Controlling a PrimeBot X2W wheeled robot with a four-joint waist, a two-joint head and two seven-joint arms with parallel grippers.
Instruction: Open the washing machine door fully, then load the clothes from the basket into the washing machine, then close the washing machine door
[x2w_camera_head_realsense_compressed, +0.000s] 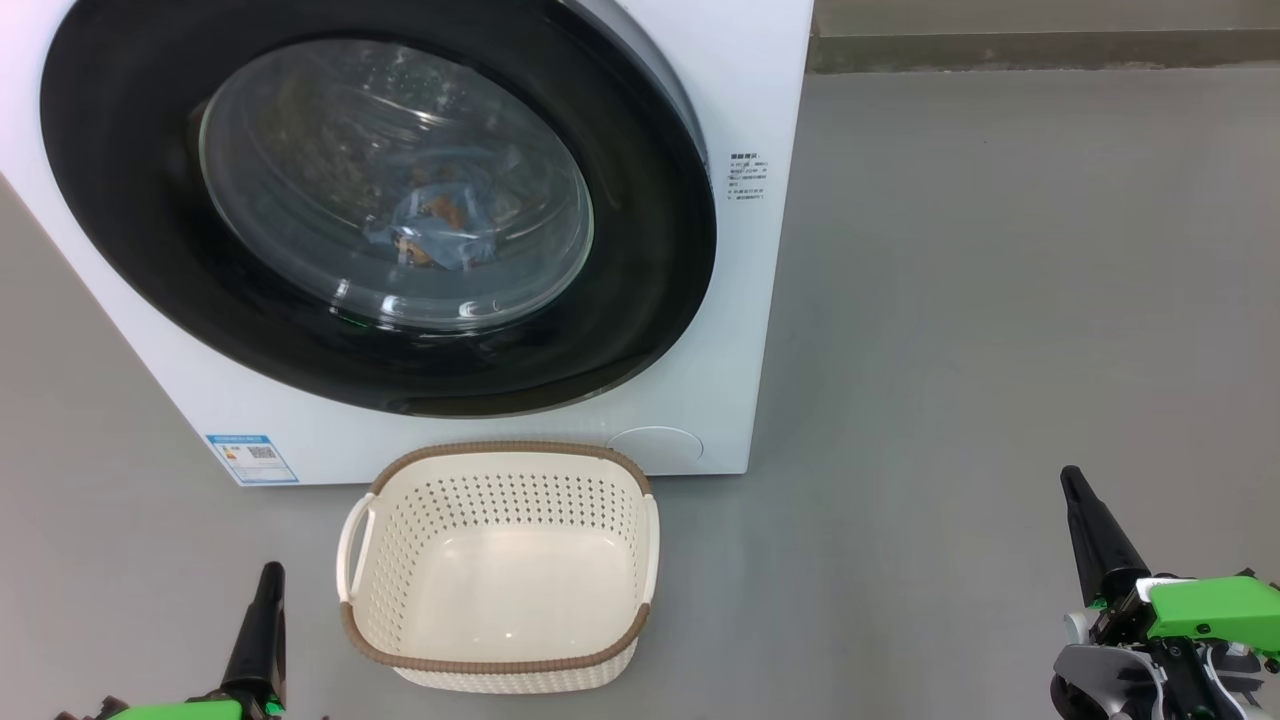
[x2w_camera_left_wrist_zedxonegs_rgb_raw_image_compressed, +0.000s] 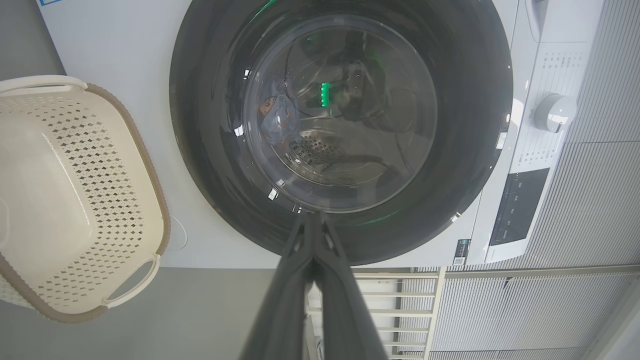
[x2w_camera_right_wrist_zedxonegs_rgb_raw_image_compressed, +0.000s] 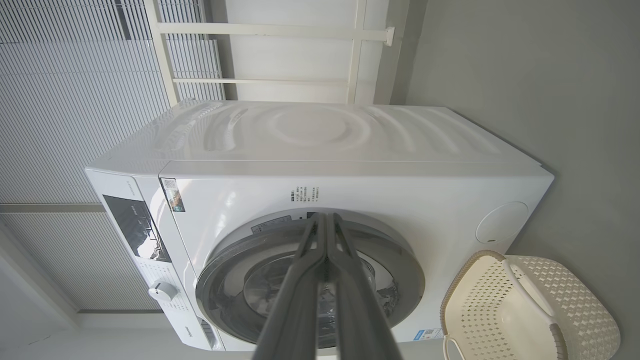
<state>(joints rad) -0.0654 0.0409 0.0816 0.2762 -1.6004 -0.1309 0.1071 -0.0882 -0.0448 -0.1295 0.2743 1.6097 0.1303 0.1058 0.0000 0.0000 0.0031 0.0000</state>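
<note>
The white washing machine fills the upper left of the head view, its black-rimmed round door lying flat against the front. Through the glass I see light blue printed clothes inside the drum; they also show as clothes in the left wrist view. The cream basket with its brown rim stands on the floor just before the machine, with nothing inside. My left gripper is low at the basket's left, shut and holding nothing. Well to the right, my right gripper is shut too, holding nothing.
Grey floor spreads wide to the right of the machine. A control panel with a round knob sits on the machine's front. Behind it are a ribbed white wall and a white frame.
</note>
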